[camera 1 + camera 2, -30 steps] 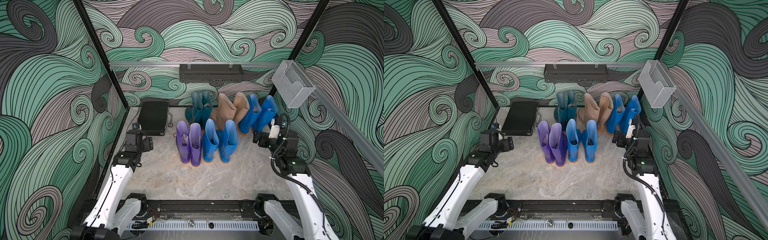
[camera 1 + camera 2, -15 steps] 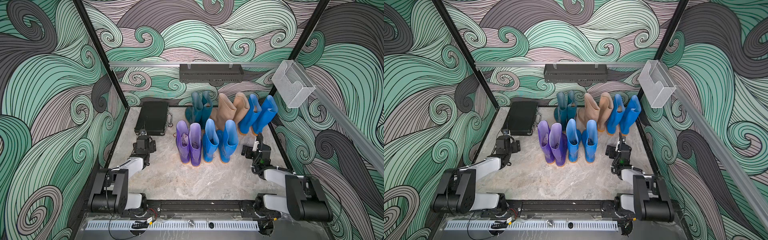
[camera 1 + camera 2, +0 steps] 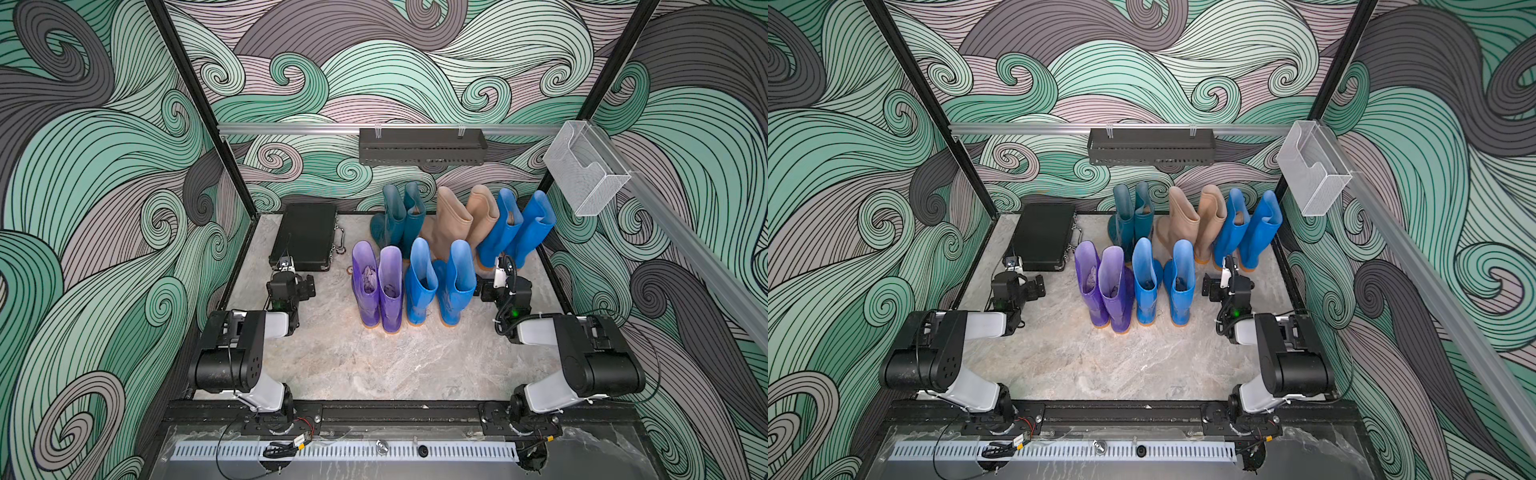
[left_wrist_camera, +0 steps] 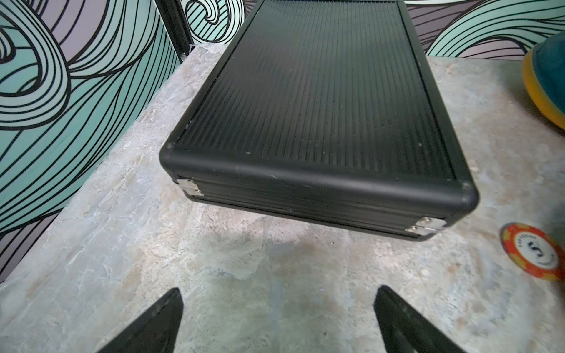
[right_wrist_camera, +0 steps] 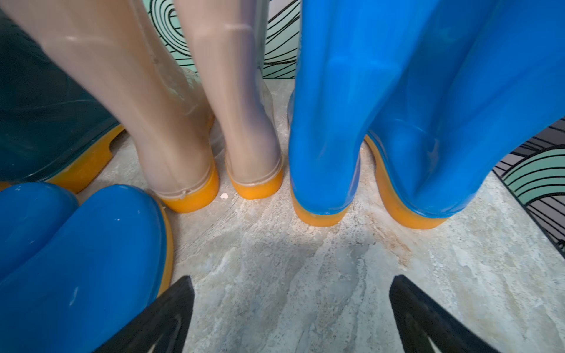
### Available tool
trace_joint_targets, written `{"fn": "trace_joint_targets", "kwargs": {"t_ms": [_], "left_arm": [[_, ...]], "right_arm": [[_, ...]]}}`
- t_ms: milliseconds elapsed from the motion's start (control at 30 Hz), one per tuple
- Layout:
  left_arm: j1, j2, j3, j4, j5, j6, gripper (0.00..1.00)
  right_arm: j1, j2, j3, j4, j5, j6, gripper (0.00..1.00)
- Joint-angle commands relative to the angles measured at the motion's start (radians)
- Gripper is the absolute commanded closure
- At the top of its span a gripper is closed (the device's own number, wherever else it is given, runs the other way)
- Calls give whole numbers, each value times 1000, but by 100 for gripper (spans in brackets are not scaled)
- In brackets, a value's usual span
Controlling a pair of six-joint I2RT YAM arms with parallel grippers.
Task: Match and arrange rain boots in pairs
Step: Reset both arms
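We read the left gripper [image 4: 278, 293] as spread wide, with only bare table [image 4: 214, 259] between its jaws. It sits low, just short of the black case [image 4: 305, 107], with a poker chip [image 4: 533, 250] near the case's corner. The right gripper [image 5: 292, 281] is likewise spread and empty, low behind the heels of the beige pair [image 5: 183, 122] and the rear blue pair [image 5: 382, 122]. Neither gripper touches a boot.

Both arms are folded near their bases at the outer sides. They are still moving slowly.

In both top views the rain boots stand upright in two rows:
- **Back row:** the teal pair [image 3: 399, 216], then the beige pair and the rear blue pair.
- **Front row:** the purple pair [image 3: 378, 286] and the front blue pair [image 3: 440, 286].

Each boot stands beside its colour match, so we judge the pairing complete.
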Motion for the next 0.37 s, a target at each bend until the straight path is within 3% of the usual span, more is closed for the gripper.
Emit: {"fn": "trace_joint_targets", "kwargs": {"t_ms": [0,333], "left_arm": [[11,-20,24,-2,19,-12,1],[11,-21,22,-2,19,-13,2]], "right_arm": [[-4,-4,21,-11,-4,-18,1],[8,-1,22,-9,16,-26,1]]}}
